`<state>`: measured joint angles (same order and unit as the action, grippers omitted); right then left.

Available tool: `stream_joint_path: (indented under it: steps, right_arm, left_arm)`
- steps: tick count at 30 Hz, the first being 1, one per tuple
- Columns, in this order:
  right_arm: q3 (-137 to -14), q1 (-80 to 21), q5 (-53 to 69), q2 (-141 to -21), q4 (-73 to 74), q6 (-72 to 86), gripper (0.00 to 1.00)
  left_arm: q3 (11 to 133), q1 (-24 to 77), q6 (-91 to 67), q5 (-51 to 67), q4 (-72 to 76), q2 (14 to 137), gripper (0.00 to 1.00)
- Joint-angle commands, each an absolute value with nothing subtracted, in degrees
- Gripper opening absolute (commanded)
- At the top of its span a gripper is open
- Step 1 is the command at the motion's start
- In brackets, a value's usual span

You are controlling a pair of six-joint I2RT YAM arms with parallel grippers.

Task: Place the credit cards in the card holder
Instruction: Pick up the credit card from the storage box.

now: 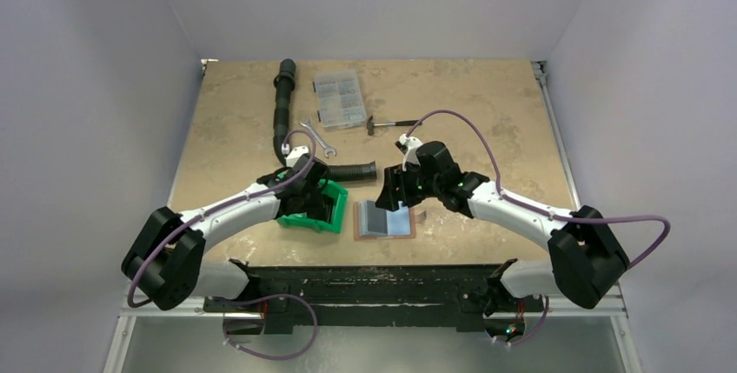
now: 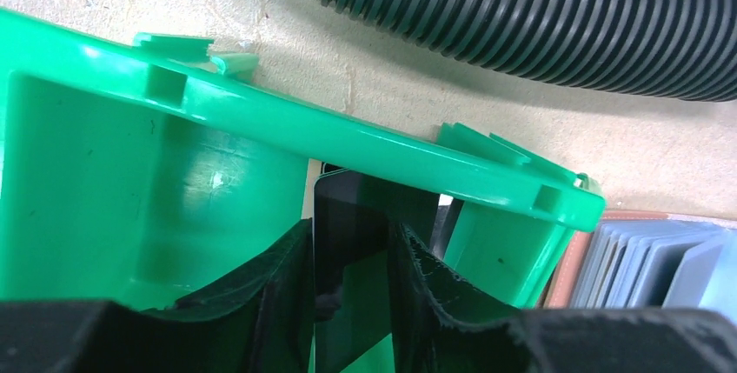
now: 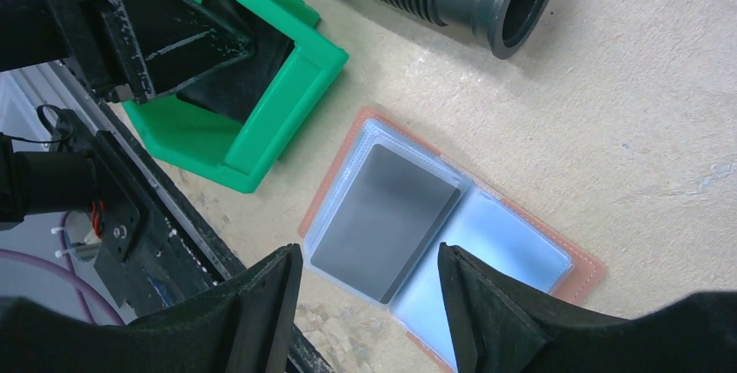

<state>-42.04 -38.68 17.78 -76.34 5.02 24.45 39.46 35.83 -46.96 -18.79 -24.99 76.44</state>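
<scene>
1. While I look down from the top camera, my left gripper sits sunk in the green bin, so I cannot see how its jaws stand from here. The holder lies open and flat just right of the bin, with a grey card on the half nearer the bin. My right gripper hangs over the holder's far edge, right of the bin. A hose bends past the bin's far side. A clear box, a wrench and a hammer lie well beyond the bin.
2. On the left wrist camera I am looking into the bin. A black card stands on edge near the bin's far wall. The fingers are closing on either side of it, so the left gripper does not hold that card yet. Past the bin's rim the holder's stacked blue pockets show at the right, and the hose crosses beyond.
3. On the right wrist camera the fingers stand wide apart with nothing gripped between them. The right gripper hovers empty above the holder. The grey card lies on the pocketed half nearest the bin. I cannot tell whether it is tucked into a pocket. The left gripper fills the bin's open side.
</scene>
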Motion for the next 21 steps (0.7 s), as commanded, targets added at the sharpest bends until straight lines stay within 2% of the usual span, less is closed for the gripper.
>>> stream_joint_path:
  steps: [1, 8, 12, 21]
  right_arm:
    - [-42.01, -38.76, 18.87, -75.06, 3.44, 24.92, 0.66]
    - [-41.82, -38.75, 19.07, -75.32, 3.5, 25.22, 0.66]
    - [-41.44, -38.75, 18.77, -75.68, 3.18, 25.35, 0.66]
    - [-42.75, -38.85, 19.59, -77.75, 2.89, 25.95, 0.65]
  left_arm:
    - [39.87, 36.03, -46.91, -19.67, -26.66, 74.45, 0.31]
    - [41.03, 35.99, -45.34, -18.81, -27.1, 73.27, 0.14]
    - [41.75, 36.03, -46.75, -18.46, -27.76, 72.58, 0.1]
    - [44.89, 35.98, -45.54, -18.51, -30.85, 70.78, 0.09]
